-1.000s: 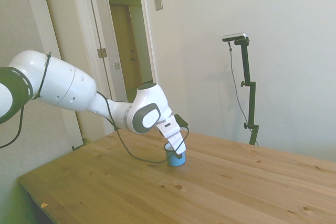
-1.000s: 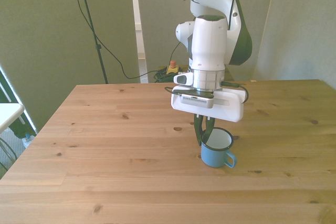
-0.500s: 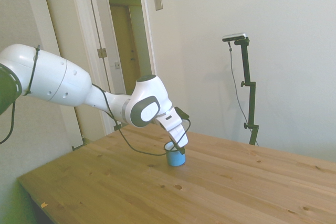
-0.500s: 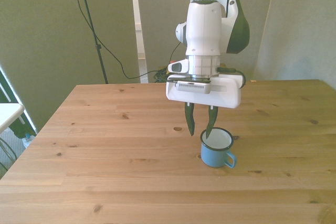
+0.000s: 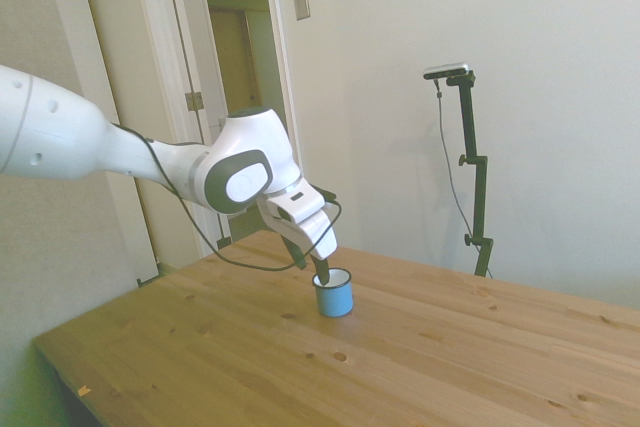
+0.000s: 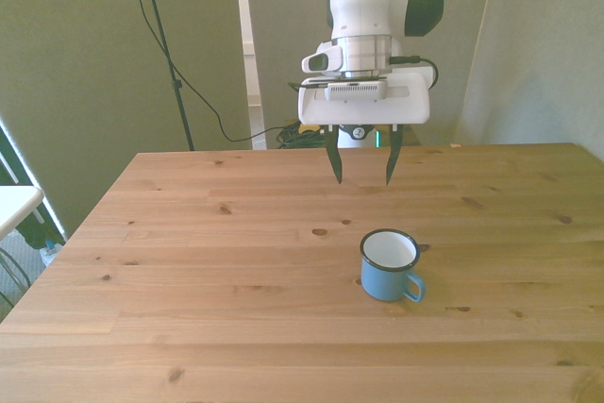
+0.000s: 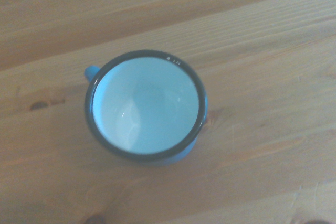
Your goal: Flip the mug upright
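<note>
Mug (image 6: 389, 265) standing upright on the wooden counter (image 6: 189, 261), mouth up, its dark rim and white inside fully visible in the wrist view (image 7: 145, 105). The handle points toward the front view's right and slightly toward the camera. Gripper (image 6: 362, 179) hangs in the air above and behind the mug, clear of it, with its fingers (image 6: 334, 159) spread apart and holding nothing; in the side view the gripper (image 5: 318, 269) sits just above the mug (image 5: 333, 294). Judged from this pose, the flip appears complete. The mug looks like thin enamelled metal: probably light, rigid and smooth, so likely to slip or tip under an off-centre push, and prone to chipping if dropped. A sound hold would pinch the wall over the rim, one finger inside and one outside, away from the handle.
</note>
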Tool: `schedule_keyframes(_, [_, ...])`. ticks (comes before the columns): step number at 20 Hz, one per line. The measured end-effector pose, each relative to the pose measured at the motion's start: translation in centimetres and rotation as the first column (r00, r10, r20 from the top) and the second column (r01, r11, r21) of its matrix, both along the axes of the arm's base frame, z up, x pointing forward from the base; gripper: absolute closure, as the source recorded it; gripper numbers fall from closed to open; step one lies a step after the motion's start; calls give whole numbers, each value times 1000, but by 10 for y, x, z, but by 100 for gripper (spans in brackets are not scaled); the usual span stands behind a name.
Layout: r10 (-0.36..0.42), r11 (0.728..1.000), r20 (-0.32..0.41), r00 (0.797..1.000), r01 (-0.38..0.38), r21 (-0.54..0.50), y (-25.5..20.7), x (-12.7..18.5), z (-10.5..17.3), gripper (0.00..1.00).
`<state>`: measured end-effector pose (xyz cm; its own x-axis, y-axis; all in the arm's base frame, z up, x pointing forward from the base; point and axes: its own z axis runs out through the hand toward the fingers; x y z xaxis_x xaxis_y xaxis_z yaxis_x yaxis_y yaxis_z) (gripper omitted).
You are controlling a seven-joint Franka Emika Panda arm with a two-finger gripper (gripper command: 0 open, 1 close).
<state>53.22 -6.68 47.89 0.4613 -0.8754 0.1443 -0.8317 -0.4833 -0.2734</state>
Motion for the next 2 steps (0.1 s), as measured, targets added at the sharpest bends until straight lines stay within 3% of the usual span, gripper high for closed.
schedule_keyframes(2, [34,999,-6,999,-34,-4,14,-13,-2,0])
